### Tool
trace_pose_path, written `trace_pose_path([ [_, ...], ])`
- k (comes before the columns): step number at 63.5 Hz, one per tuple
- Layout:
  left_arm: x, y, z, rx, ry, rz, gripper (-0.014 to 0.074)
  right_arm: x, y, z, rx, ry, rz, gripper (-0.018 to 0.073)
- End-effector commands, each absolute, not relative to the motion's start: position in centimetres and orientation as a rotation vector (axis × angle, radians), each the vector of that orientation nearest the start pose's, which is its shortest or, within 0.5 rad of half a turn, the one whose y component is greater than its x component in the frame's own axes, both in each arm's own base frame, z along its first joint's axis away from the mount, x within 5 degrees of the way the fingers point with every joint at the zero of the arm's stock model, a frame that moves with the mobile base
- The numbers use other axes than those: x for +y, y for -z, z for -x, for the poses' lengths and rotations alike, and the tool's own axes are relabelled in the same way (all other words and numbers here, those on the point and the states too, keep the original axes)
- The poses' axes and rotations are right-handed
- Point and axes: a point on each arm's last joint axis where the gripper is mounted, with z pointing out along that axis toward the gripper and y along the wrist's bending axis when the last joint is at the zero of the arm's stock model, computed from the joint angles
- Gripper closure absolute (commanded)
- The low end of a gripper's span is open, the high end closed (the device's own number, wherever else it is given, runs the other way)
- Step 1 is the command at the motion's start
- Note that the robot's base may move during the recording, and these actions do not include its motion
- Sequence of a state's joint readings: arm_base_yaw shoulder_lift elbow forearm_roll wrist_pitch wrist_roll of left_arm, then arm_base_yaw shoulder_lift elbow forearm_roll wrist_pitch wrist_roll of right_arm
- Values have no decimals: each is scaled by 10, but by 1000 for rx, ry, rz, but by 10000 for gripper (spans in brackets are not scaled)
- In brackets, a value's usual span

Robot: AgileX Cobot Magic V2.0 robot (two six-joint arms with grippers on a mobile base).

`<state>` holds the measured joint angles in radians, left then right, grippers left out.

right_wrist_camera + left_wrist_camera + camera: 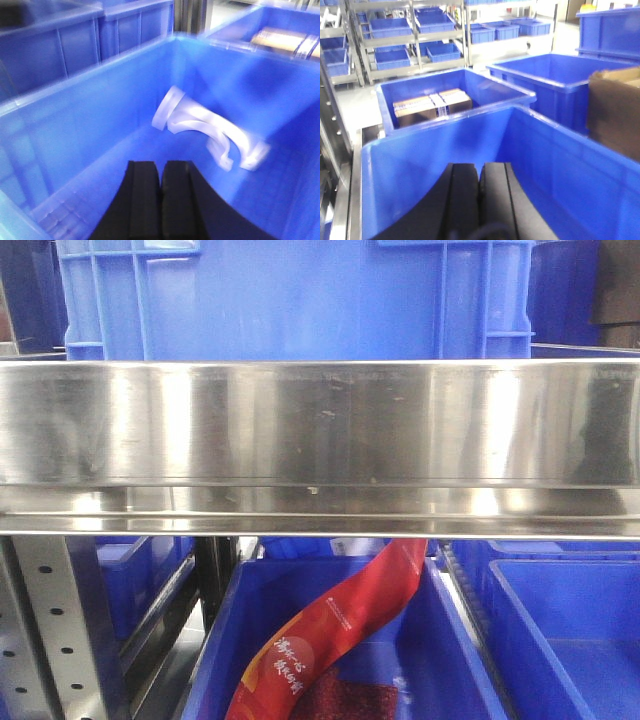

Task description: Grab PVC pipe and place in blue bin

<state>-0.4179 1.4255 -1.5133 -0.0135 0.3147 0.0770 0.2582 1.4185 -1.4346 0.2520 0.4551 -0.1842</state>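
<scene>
White curved PVC pipe pieces [210, 127] lie blurred on the floor of a blue bin [75, 125] in the right wrist view, one with a flat round end at the left. My right gripper [162, 167] hangs shut and empty inside that bin, nearer the camera than the pieces and a little left of them. In the left wrist view my left gripper [479, 170] is shut and empty above the same blue bin [560, 165], whose visible walls are bare; its floor is hidden by the fingers. Neither gripper shows in the front view.
A steel shelf rail [320, 440] fills the front view, with a blue crate [300, 300] above and a red packet [330, 625] in a bin below. A neighbouring bin holds cardboard boxes [431, 106]. A brown carton [615, 110] stands at the right. Racks of bins [410, 35] stand behind.
</scene>
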Motion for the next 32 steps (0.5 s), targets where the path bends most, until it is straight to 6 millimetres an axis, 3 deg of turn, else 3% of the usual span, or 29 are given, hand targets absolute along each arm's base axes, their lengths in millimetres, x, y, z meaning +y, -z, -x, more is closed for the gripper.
trace_pose_path([
  [1,-136,-456,-297,1739,289,-420,707,93,-428,-311,1909,-307,296,721],
  [9,-132,-470,-279,1685,404,-351,707,90,-442,-293,1887,-331,293,721],
  [19,-121,-479,-238,1559,463,-318,707,80,-461,-256,1747,-360,241,721],
  [25,-113,-459,-218,1572,463,-320,707,70,-460,-232,1637,-339,200,721],
  [32,-99,-429,-192,1585,456,-312,707,61,-434,-203,1656,-330,196,721],
])
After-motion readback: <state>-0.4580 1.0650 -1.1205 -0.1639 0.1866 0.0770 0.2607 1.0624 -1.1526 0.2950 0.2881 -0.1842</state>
